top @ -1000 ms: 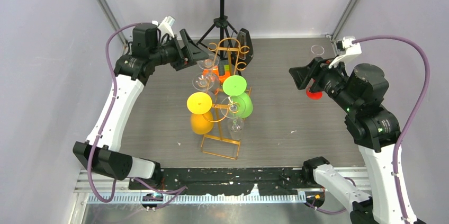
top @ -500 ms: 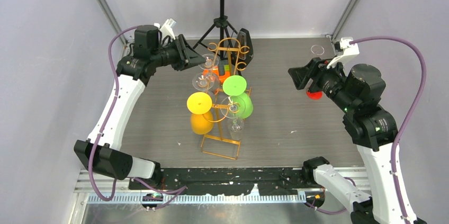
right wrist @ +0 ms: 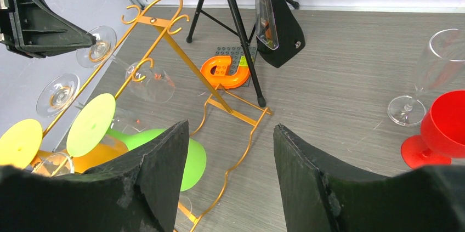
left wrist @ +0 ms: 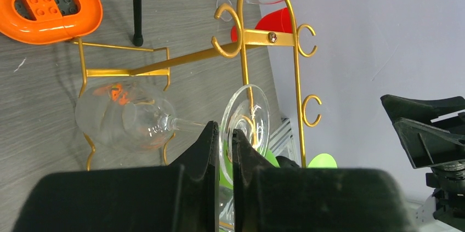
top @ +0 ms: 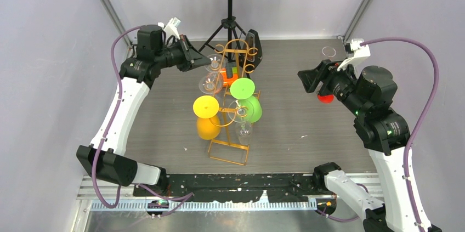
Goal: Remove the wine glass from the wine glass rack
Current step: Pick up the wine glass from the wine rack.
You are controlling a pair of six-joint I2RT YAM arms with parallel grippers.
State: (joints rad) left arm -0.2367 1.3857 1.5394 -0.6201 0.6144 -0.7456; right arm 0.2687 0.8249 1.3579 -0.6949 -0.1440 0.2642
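left gripper has just gone from wide to near shut, pinching the foot rim of 1 clear wine glass. It's still hung at the far end of the wine glass rack, so grasp looks done and the slide-out is next. right gripper is unchanged, part open and empty.

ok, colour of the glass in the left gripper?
Clear, colourless wine glass; shows best in the left wrist view.

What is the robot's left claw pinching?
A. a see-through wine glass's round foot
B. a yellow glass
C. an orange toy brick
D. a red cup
A: the left gripper is shut on the rim of the round foot of the clear wine glass, which hangs on the gold wire rack.
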